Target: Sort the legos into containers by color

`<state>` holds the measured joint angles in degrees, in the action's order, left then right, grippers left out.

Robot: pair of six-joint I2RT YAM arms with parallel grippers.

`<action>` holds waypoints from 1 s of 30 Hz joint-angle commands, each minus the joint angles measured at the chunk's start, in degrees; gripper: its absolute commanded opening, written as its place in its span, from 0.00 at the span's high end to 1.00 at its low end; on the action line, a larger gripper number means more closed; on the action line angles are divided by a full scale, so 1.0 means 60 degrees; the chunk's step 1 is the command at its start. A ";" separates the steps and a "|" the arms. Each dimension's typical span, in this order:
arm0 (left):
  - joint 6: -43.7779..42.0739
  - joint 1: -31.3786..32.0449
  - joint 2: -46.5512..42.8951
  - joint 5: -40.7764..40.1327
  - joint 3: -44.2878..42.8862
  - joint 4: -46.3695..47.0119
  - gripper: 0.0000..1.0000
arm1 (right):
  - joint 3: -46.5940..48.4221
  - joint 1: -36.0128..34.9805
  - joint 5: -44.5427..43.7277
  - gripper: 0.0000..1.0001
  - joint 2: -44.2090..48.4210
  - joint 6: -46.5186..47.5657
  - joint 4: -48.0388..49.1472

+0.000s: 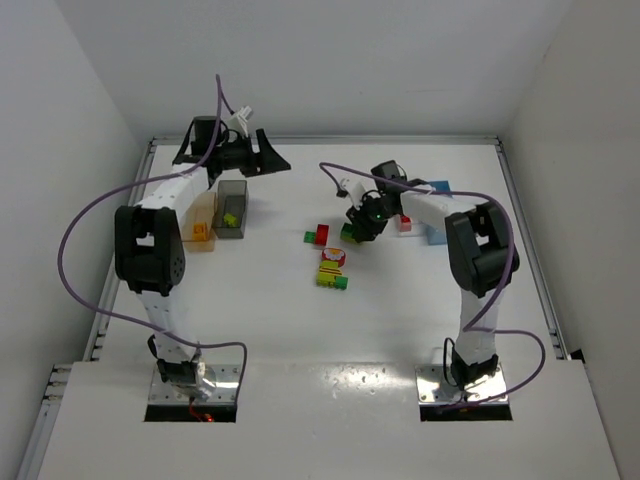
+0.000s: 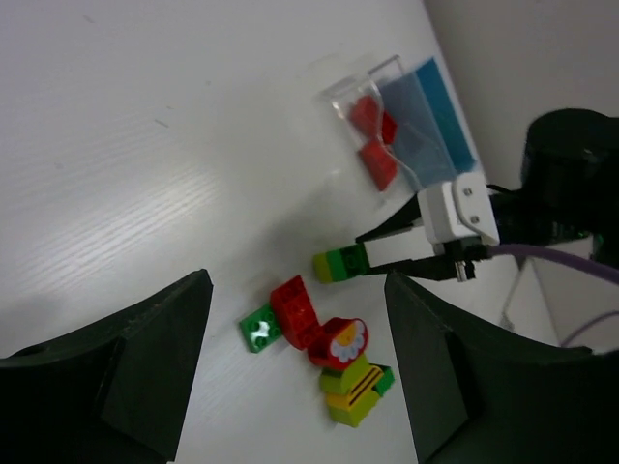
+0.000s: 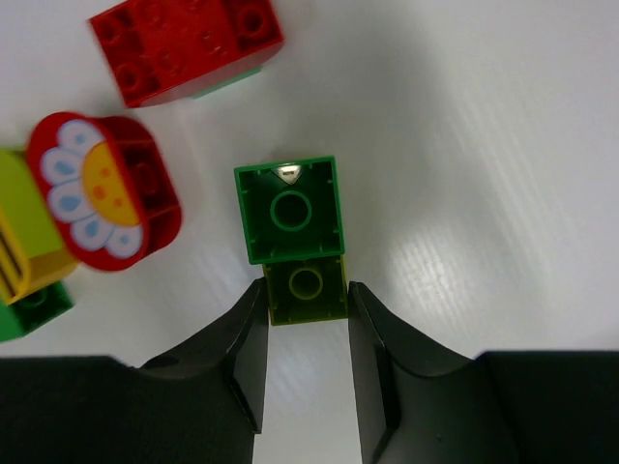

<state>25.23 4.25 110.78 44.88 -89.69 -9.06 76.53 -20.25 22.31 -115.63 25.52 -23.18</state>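
Observation:
My right gripper [image 1: 353, 232] is shut on a green-and-lime two-brick cluster [image 3: 293, 237], with its fingers [image 3: 242, 338] pressed on the lime brick, low over the table. A red brick on a green plate [image 3: 184, 43], a red flower brick [image 3: 102, 188] and a lime-yellow-green cluster [image 1: 332, 280] lie just left of it. My left gripper [image 1: 262, 160] is open and empty, high at the back left, to the right of the orange bin [image 1: 203, 222] and the dark grey bin [image 1: 231, 208]. The grey bin holds a lime brick [image 1: 230, 219]. The clear bin [image 2: 372, 116] holds red bricks, with the light blue bin [image 2: 435, 121] beside it.
White walls close the table at the back and on both sides. The clear and blue bins stand just right of my right gripper, under its arm [image 1: 440, 210]. A purple cable [image 1: 80, 230] loops off the left arm.

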 commanded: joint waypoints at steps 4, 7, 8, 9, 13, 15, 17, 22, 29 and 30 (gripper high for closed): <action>0.0937 0.0579 0.0008 0.3270 0.0812 0.1772 0.24 | 0.0881 0.0488 0.2798 0.88 0.1138 0.0404 -0.2008; -0.0188 0.0858 -0.0079 0.4118 0.1339 0.1774 0.24 | 0.1555 0.0489 0.3956 0.88 0.1050 0.0508 -0.3163; -0.0932 0.0859 -0.0080 0.4382 0.1630 0.1774 0.24 | 0.1745 0.0489 0.4422 0.88 0.1050 0.0508 -0.3328; -0.1142 0.0859 -0.0080 0.4486 0.1749 0.1774 0.24 | 0.1863 0.0489 0.4659 0.88 0.1137 0.0508 -0.3706; -0.1845 0.0946 0.0037 0.4663 0.1867 0.1774 0.24 | 0.2346 0.0489 0.5757 0.88 0.1138 0.0115 -0.4267; -0.1847 0.1151 0.0037 0.4444 0.1867 0.1861 0.25 | 0.2347 0.0489 0.5964 0.88 0.1138 -0.0135 -0.4267; -0.1964 0.1282 -0.0051 0.4298 0.1779 0.1862 0.27 | 0.2259 0.0489 0.6257 0.88 0.1254 -0.0458 -0.4062; -0.2199 0.1853 -0.0373 0.4398 0.1882 0.2300 0.28 | 0.1982 0.0489 0.6711 0.90 0.1343 -0.0985 -0.3813; -0.2199 0.2148 -0.0739 0.5350 0.2351 0.3077 0.28 | 0.1776 0.0680 0.7240 0.91 0.1343 -0.2172 -0.2906; -0.2199 0.2148 -0.0739 0.5438 0.2351 0.3179 0.28 | 0.1776 0.0680 0.7240 0.91 0.1343 -0.2289 -0.2904</action>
<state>14.44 16.71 109.43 72.40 -76.16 4.89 87.02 -16.58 60.71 -110.54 15.44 -45.21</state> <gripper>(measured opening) 0.723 0.338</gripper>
